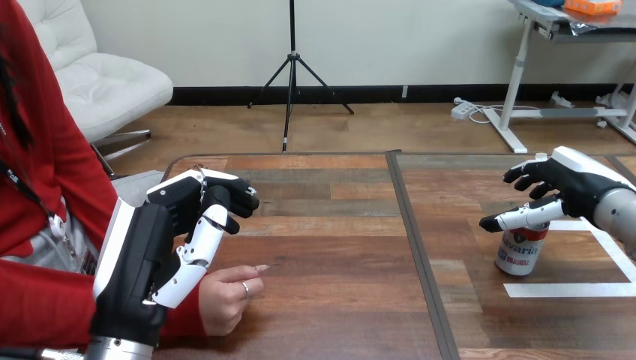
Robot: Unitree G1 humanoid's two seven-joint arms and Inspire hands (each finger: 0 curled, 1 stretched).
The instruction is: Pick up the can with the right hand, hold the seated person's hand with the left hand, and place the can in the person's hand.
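Observation:
A red-and-white can [520,253] stands upright on the right half of the table, inside a frame of white tape [570,289]. My right hand [574,184] hovers over the can's top, open. Its fingers are spread behind the can and its thumb lies across the front of the rim, not closed on it. My left hand [176,225] is raised at the left, open with relaxed, slightly bent fingers and nothing in it. The person's hand [225,296] rests on the table as a loose fist just beside and below my left hand, apart from it.
A dark seam [416,255] runs front to back between the two table halves. The person's red sleeve [45,304] lies along the table's left front edge. Bare wood stretches between the person's hand and the can.

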